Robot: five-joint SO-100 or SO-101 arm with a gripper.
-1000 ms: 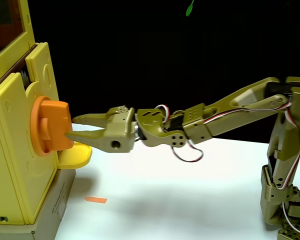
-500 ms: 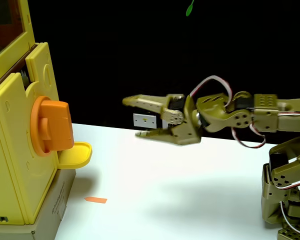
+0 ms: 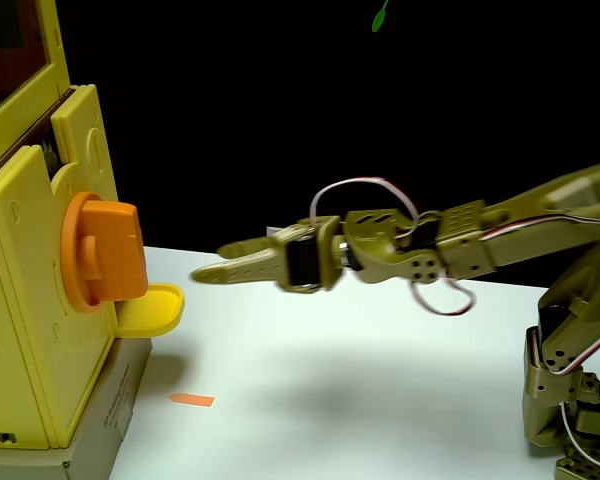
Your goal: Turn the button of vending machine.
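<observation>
The vending machine (image 3: 40, 300), a pale-yellow toy box with a reddish window frame at its top, stands at the left of the fixed view. The button (image 3: 105, 253), an orange knob with a thick bar, sticks out of its front face, above a small yellow tray (image 3: 150, 308). My olive-green gripper (image 3: 207, 262) reaches in level from the right, pointing at the button. Its tips hang a short way to the right of the knob, touching nothing. The fingers (image 3: 245, 268) stand wide apart, open, with nothing between them.
The machine rests on a grey base (image 3: 105, 420) on the white table (image 3: 360, 390). A small orange scrap (image 3: 191, 400) lies on the table below the tray. The arm's base (image 3: 570, 400) stands at the right edge. Behind is a black backdrop.
A second ago the fingers were at the knob's bar. The gripper then pulled back right and opened wide; now it has rolled and moved left toward the knob again.
</observation>
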